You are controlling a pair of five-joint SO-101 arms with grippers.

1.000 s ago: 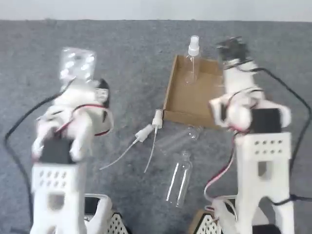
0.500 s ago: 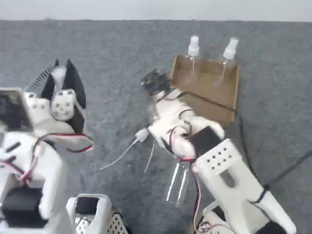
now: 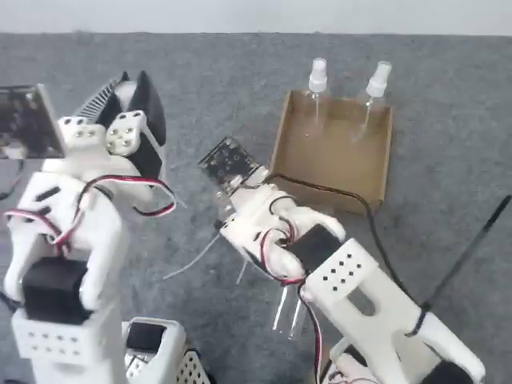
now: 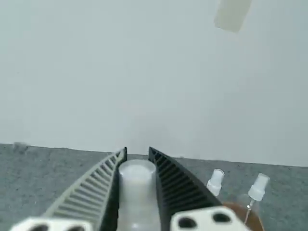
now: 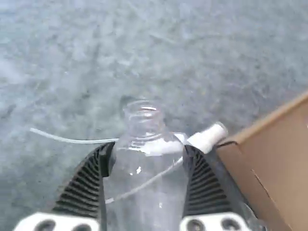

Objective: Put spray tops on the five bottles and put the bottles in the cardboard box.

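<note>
My right gripper (image 5: 149, 148) is shut on a clear bottle (image 5: 144, 178) with an open, uncapped neck, low over the grey carpet. Just beyond the neck lies a white spray top (image 5: 207, 135) with its thin tube (image 5: 72, 140). In the high view this arm (image 3: 264, 224) stretches to the middle, left of the cardboard box (image 3: 332, 172). Two bottles with spray tops (image 3: 318, 88) (image 3: 376, 84) stand at the box's far side. My left gripper (image 4: 137, 156) points about level at the left (image 3: 128, 84), shut on a white spray top (image 4: 137, 192).
Another clear bottle (image 3: 284, 308) lies on the carpet, half under the right arm. A loose tube (image 3: 192, 258) trails left of it. The box corner (image 5: 269, 163) is close beside the held bottle. Open carpet lies between the two arms.
The right arm swung from the box to the middle and now holds a bare bottle; a second capped bottle stands in the box. The left arm rose, gripper pointing about level.
</note>
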